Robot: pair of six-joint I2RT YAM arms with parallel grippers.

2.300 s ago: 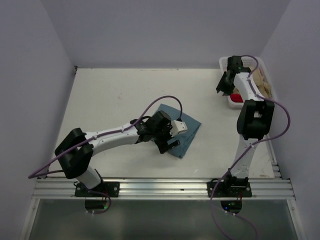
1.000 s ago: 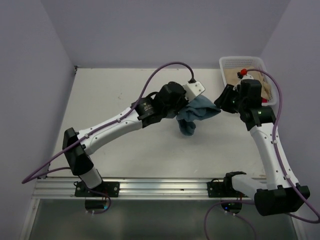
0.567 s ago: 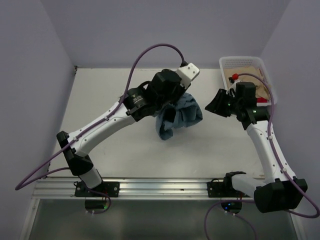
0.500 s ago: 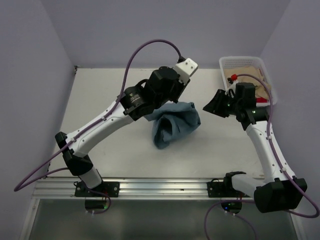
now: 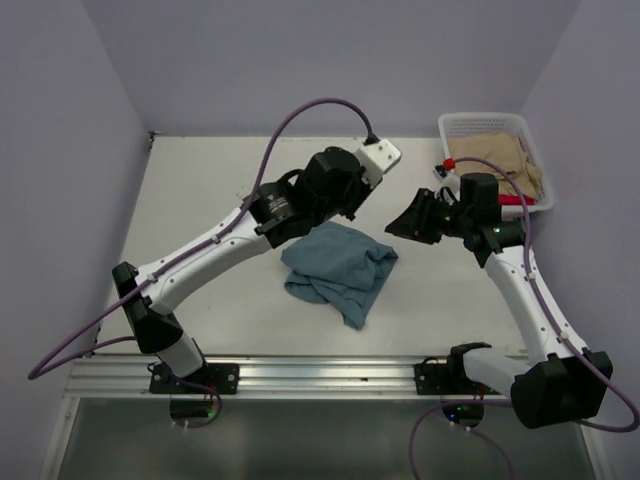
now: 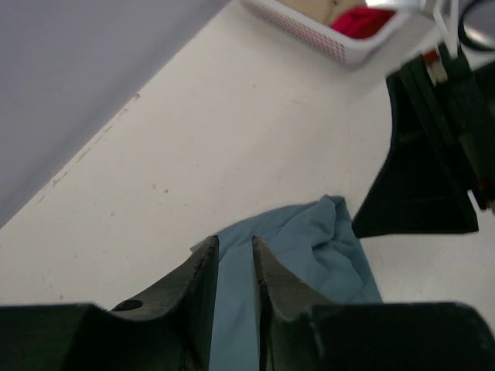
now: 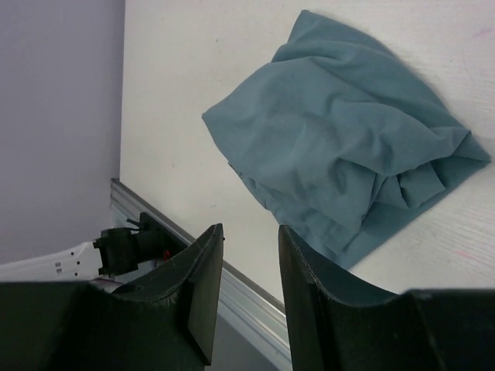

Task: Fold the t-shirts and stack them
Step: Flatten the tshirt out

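- From the top camera, the blue t-shirt [image 5: 338, 268] lies crumpled in a loose heap on the counter [image 5: 200, 200], roughly mid-width and closer to the near edge than the far one. No sleeve or hem can be picked out.
- The left gripper [image 5: 340, 203] hangs just beyond the heap's far side and the right gripper [image 5: 400, 225] just off its far right side. Neither touches the cloth.
- The white basket [image 5: 480, 118] sits in the far right corner with a tan garment [image 5: 500, 155] in it, so more shirts are waiting.
- In the left wrist view, the two fingers [image 6: 203, 270] stand a narrow gap apart with nothing between them. The blue cloth seen through the gap lies below on the counter. A red garment [image 6: 363, 19] shows in the basket.
- In the right wrist view, the fingers [image 7: 205, 270] are moderately spread and empty. The whole rumpled shirt lies beneath them, reaching toward the near edge.
- The step in hand appears to be laying this shirt out, and folding has not begun. The next move probably calls for each gripper to find and pinch a separate edge or corner of the bunched cloth, then draw the two apart until it lies flat. A grab into the middle would likely lift several layers at once.
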